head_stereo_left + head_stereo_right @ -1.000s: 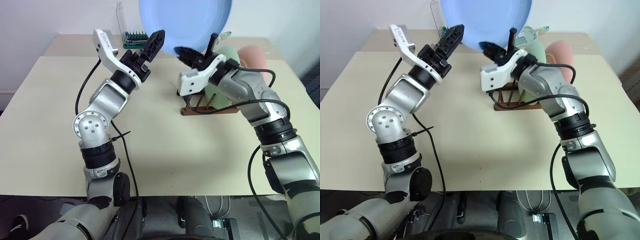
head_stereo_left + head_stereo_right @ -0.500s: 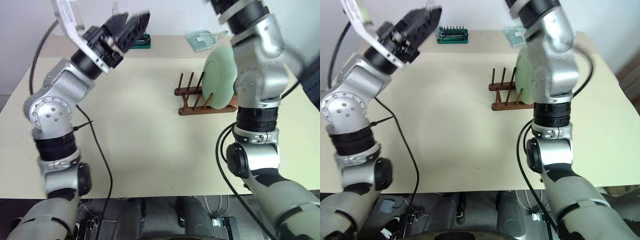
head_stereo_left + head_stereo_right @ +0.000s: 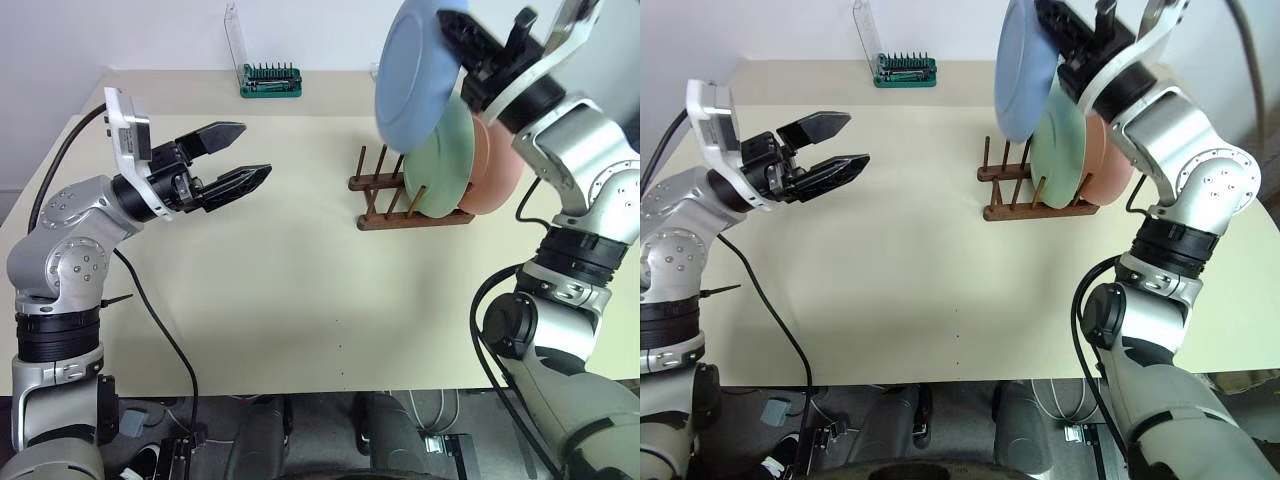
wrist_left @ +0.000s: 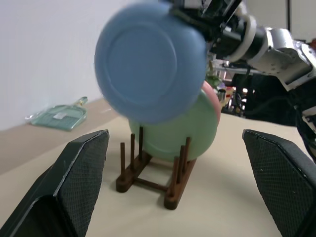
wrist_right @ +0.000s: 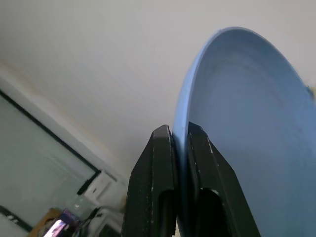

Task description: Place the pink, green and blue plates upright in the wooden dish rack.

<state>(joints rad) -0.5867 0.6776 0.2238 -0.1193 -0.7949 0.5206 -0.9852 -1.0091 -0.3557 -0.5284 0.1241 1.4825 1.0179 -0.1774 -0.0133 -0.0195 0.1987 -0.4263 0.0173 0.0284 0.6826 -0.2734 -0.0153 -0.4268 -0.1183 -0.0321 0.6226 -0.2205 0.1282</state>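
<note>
The right end effector (image 5: pixel 180 148) pinches the blue plate (image 3: pixel 418 80) by its rim above the rack (image 3: pixel 385 195); the left end effector (image 3: pixel 240 160) gapes wide, empty.

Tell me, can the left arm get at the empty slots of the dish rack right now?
Probably yes. The left tool is open, holds nothing, and only bare table lies between it and the wooden dish rack, though the blue plate hangs just above those empty pegs.

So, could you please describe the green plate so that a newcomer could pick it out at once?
Find the wooden dish rack on the beige table. Two plates stand upright in it; the green plate is the front one, mint-coloured, with the pink plate behind it.
</note>
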